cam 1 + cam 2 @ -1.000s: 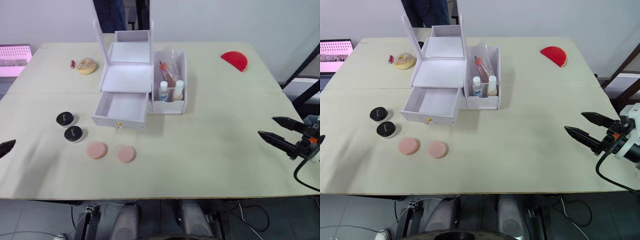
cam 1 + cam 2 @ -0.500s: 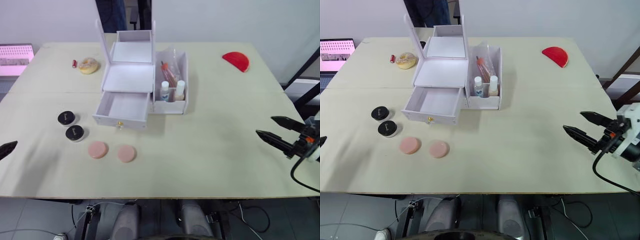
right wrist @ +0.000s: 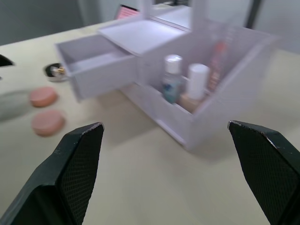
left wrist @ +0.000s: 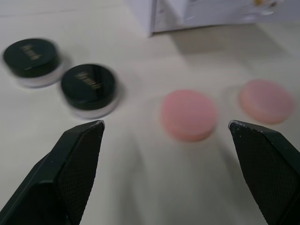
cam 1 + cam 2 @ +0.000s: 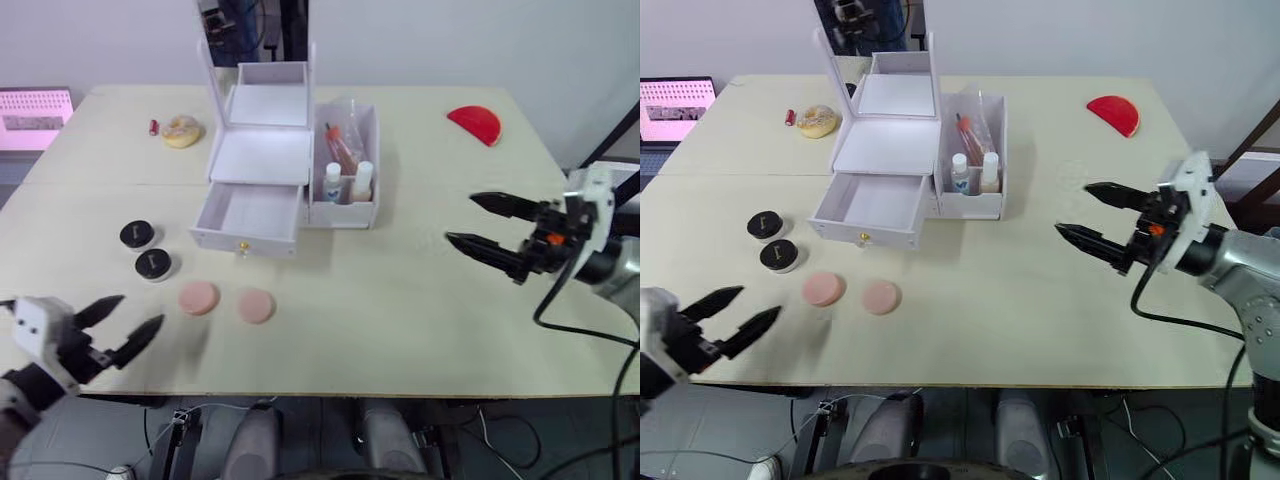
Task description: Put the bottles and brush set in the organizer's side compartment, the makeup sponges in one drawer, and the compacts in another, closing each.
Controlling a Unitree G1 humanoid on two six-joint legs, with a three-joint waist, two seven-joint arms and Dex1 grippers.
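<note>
A white plastic makeup organizer with an upright mirror lid is seen on the far half of the pale beige table. Its lower drawer is pulled out towards the near edge and is seen to be empty. In the side compartment, on the organizer's right, two small white-capped bottles are stood upright at the front, and a clear-wrapped brush set is leaned behind them.

Two flat round pink makeup sponges are laid side by side on the table, just in front of the open drawer and apart from each other. Two round black-lidded compacts are placed to the left of the drawer front, close together, one slightly nearer than the other.

The left gripper is held near the table's front edge, to the left of the sponges, with its two black fingers spread wide and nothing between them. The right gripper is held above the table well to the right of the organizer, fingers likewise spread wide and empty, pointed towards the organizer.

A red semicircular object is seen far to the right of the organizer, near the far edge. A yellowish ring-shaped object and a small red item are located to the organizer's left.
</note>
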